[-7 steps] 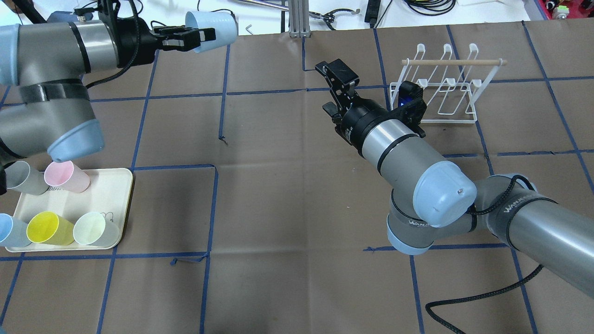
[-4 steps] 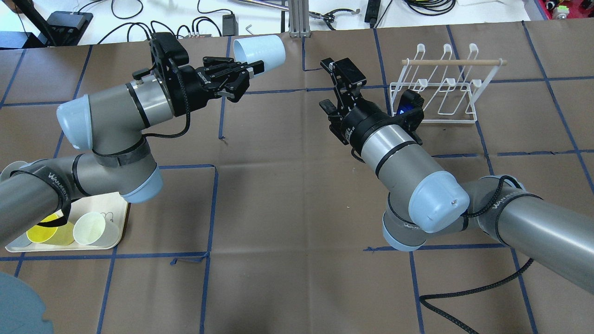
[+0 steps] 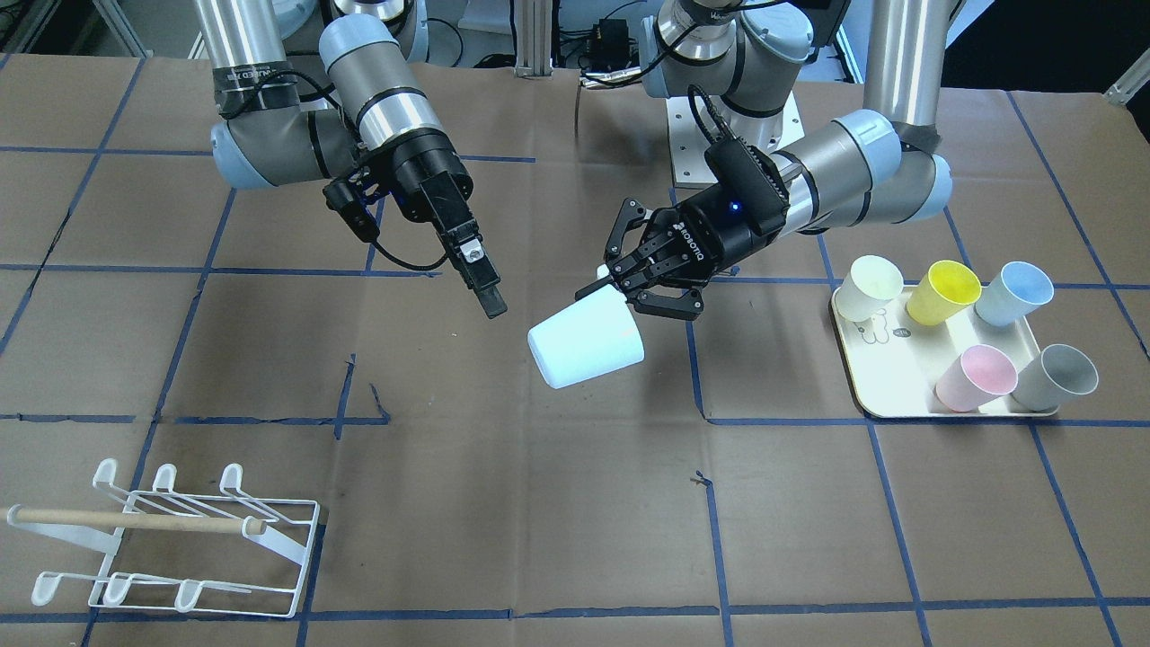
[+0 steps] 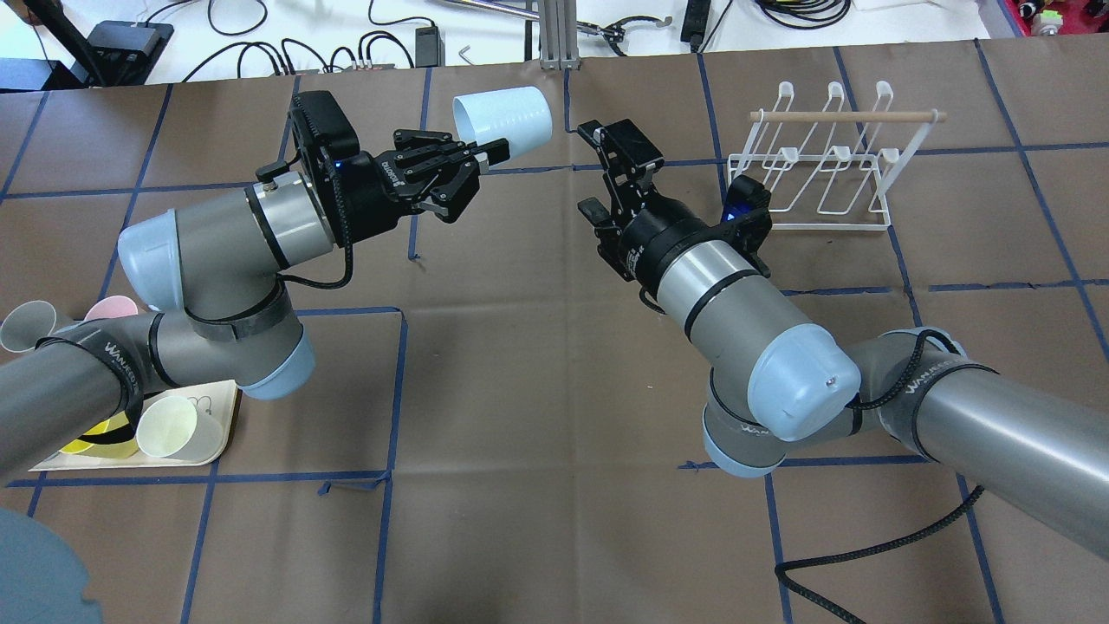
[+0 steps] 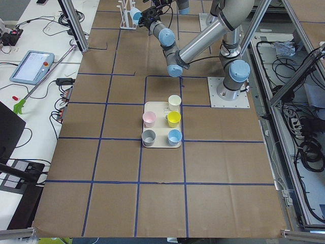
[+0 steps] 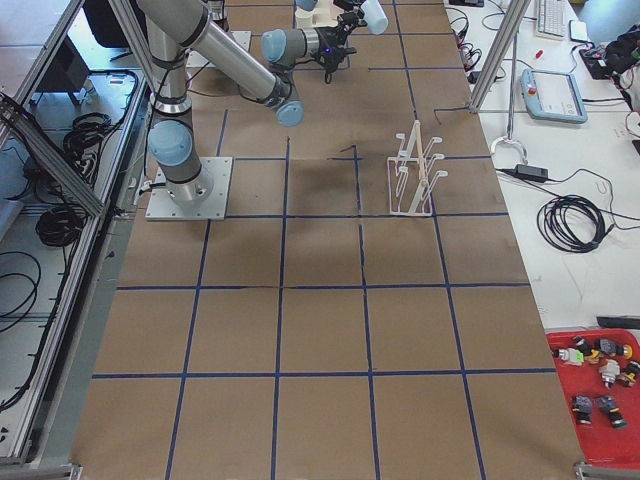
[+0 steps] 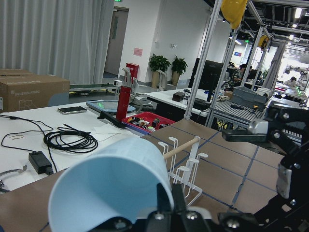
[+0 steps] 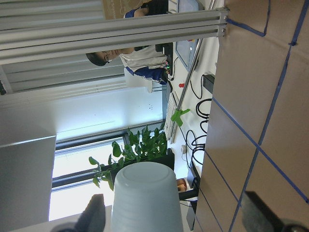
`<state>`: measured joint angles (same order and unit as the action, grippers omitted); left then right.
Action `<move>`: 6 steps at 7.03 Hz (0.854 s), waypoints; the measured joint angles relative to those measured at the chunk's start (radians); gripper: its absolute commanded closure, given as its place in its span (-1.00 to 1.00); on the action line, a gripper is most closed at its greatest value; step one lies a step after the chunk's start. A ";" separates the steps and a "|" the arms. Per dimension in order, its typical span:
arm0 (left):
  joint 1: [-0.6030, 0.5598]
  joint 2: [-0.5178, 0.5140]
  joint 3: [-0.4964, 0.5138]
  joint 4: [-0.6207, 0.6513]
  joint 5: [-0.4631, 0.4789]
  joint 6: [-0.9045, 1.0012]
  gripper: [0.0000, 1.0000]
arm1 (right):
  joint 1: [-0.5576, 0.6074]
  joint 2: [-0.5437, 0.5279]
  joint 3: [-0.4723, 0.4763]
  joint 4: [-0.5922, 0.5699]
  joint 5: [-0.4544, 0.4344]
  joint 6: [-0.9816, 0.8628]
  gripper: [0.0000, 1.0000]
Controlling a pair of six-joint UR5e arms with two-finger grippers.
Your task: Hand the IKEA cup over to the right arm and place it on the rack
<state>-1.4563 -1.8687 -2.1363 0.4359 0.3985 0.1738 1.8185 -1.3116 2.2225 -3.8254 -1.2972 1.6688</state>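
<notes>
Holding: IKEA cup [image 4: 507, 114], we judge it light, stiff, slick; left gripper [image 4: 487, 152] clamps rim; right gripper [image 4: 598, 169], jaws apart, should take mid-wall.

Five coloured cups [image 3: 943, 289] stand on a cream tray [image 3: 894, 382].

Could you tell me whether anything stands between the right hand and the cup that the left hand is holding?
Nothing visible does. The blue cup, pinched at its rim by the left hand, is held with its base toward the open right hand, and only air lies between them.
</notes>
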 measured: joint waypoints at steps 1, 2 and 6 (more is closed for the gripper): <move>-0.007 0.004 -0.007 0.001 -0.001 0.000 0.91 | 0.019 0.001 -0.021 0.026 -0.007 0.007 -0.97; -0.013 0.005 -0.010 0.001 -0.001 0.000 0.91 | 0.035 0.004 -0.041 0.052 -0.016 0.018 -0.97; -0.018 0.004 -0.010 0.002 -0.001 0.001 0.91 | 0.048 0.041 -0.113 0.088 -0.022 0.029 -0.95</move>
<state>-1.4741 -1.8648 -2.1461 0.4376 0.3973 0.1744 1.8661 -1.2701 2.1099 -3.7376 -1.3197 1.6980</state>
